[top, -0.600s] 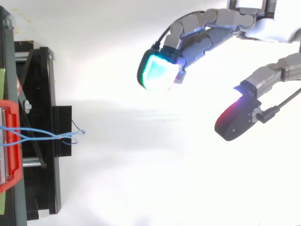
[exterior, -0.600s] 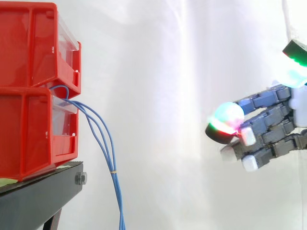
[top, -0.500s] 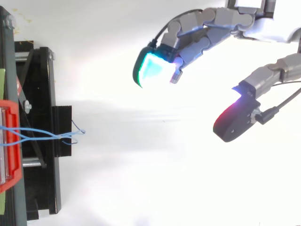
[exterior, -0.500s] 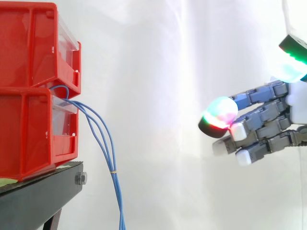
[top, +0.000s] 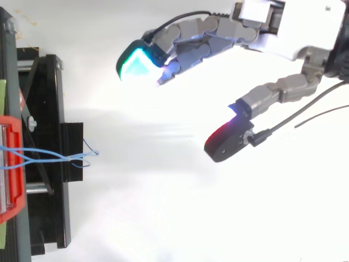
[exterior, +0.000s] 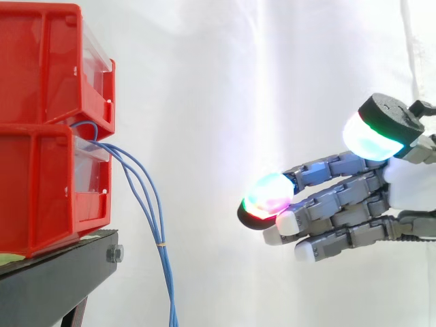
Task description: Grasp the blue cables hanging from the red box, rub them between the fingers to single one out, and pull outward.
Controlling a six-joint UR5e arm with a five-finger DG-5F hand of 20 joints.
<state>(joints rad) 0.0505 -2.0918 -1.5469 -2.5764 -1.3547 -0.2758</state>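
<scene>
Several thin blue cables (exterior: 144, 197) come out between the two stacked red bins (exterior: 48, 129) at the left and hang down past the black stand (exterior: 61, 279). From above, the cables (top: 49, 158) run out from the red bin (top: 11, 169) to a small loop end. My hand (exterior: 402, 194) is at the right, well clear of the cables, with its fingers (exterior: 320, 197) stretched toward them and the thumb (exterior: 378, 129) held apart above. In the top view the hand (top: 294, 33) is open with nothing between the fingers and the thumb (top: 232, 139).
A white curtain backs the scene. The black stand's frame (top: 43, 158) lies under the bins at the left edge. Open room separates my hand from the cables.
My hand has moved left toward the cables and a little lower. The thumb has come further into the side view. The cables hang as before.
</scene>
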